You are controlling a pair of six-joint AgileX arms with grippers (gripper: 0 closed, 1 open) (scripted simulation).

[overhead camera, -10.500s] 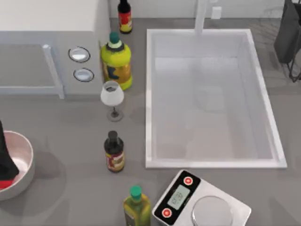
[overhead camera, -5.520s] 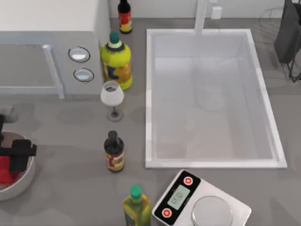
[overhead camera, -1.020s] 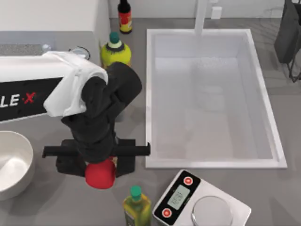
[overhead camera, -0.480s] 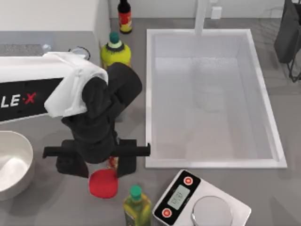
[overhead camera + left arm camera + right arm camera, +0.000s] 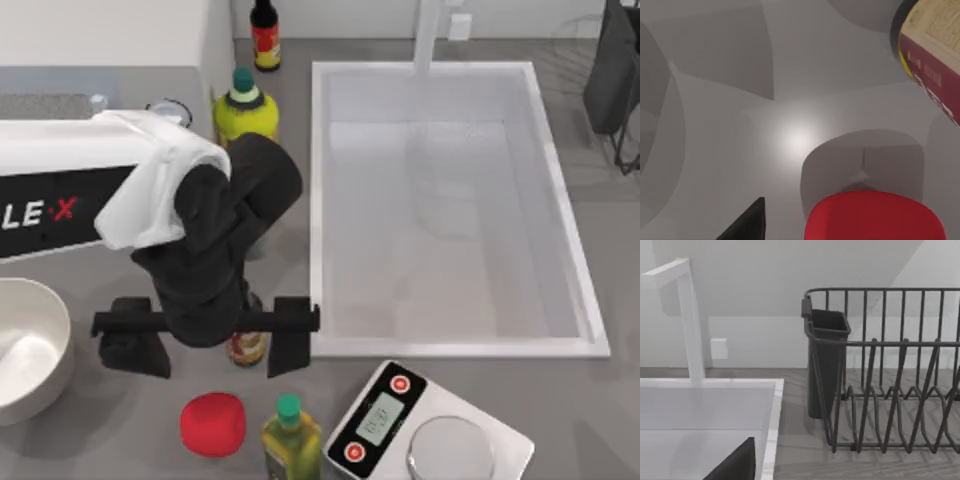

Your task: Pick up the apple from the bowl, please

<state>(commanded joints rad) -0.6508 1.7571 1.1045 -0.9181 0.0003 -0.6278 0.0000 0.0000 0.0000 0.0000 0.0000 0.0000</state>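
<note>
**Apple lying on the counter, out of the bowl**

Apple (image 5: 212,424) is sitting on the grey counter (image 5: 120,430) near the front edge, free of any grip. It is resting just beside the green-capped oil bottle (image 5: 290,440) on its right, and well apart from the white bowl (image 5: 50,345), which is sitting at the top view's left edge. In the left wrist view the apple (image 5: 875,217) is showing as a red rounded mass on the counter, with the label of the dark sauce bottle (image 5: 932,75) off to one side.

Above and behind the apple, the left gripper (image 5: 208,345) is hanging with its fingers (image 5: 130,350) spread wide and holding nothing; the dark sauce bottle (image 5: 247,347) is standing under the wrist, between the two fingers. A kitchen scale (image 5: 420,430) is sitting to the right of the oil bottle, in front of the white sink (image 5: 315,200).

The right arm is parked by the dish rack (image 5: 890,370), beside the sink.
</note>
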